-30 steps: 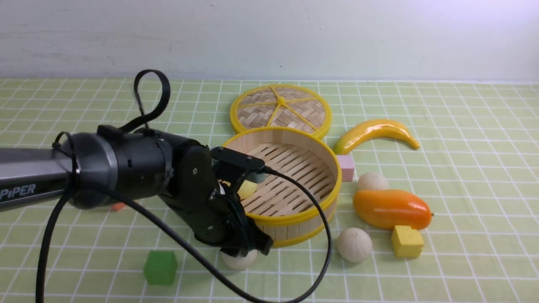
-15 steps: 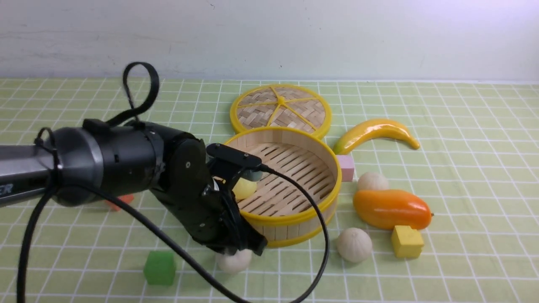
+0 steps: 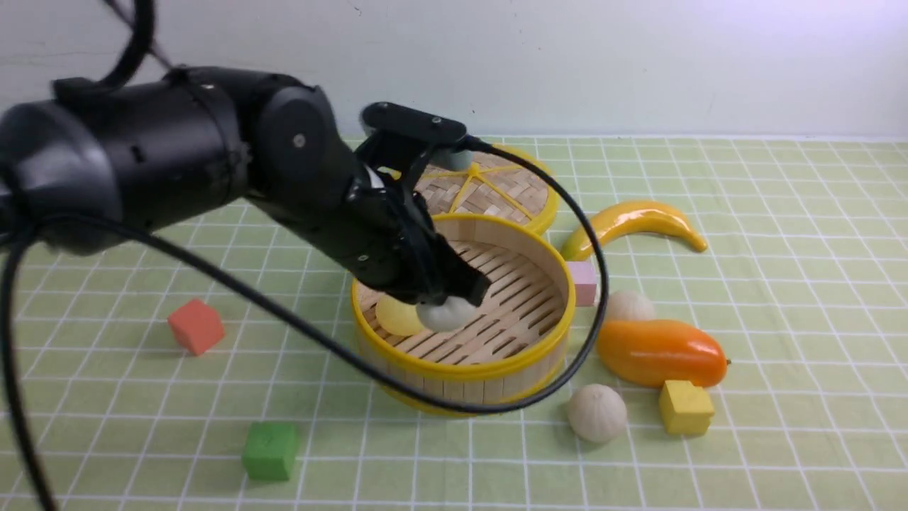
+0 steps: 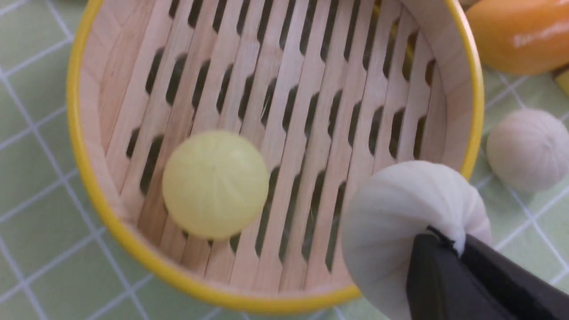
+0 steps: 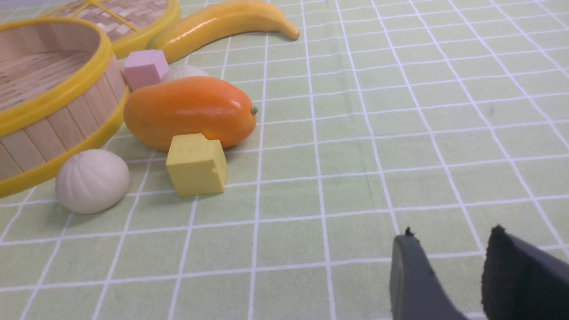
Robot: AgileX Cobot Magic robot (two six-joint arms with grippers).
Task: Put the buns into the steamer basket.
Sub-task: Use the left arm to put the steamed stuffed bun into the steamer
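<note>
Front view: the left pincer [image 3: 457,291] is clamped on a held bun [image 3: 445,314], cream-white, which hangs inside the rim line of the steamer basket [image 3: 461,370]. It does not touch the slats. A yellow bun [image 3: 396,316] lies in the basket just beside it. Two loose white buns remain on the desk [image 3: 780,248]: a near bun [image 3: 597,412] beside the yellow cube [image 3: 684,407], and a far bun [image 3: 628,305] between the mango [image 3: 660,351] and the pink cube [image 3: 583,282].

Left wrist view: the pincer's fingers [image 4: 449,280] are pressed tight together, pinching the held bun [image 4: 400,213] at its edge. The yellow bun [image 4: 215,184] rests on the slatted floor.

Right wrist view: the right pincer [image 5: 451,242] hovers low over bare desk, jaws partly apart, holding nothing, well apart from the near bun [image 5: 91,180].
</note>
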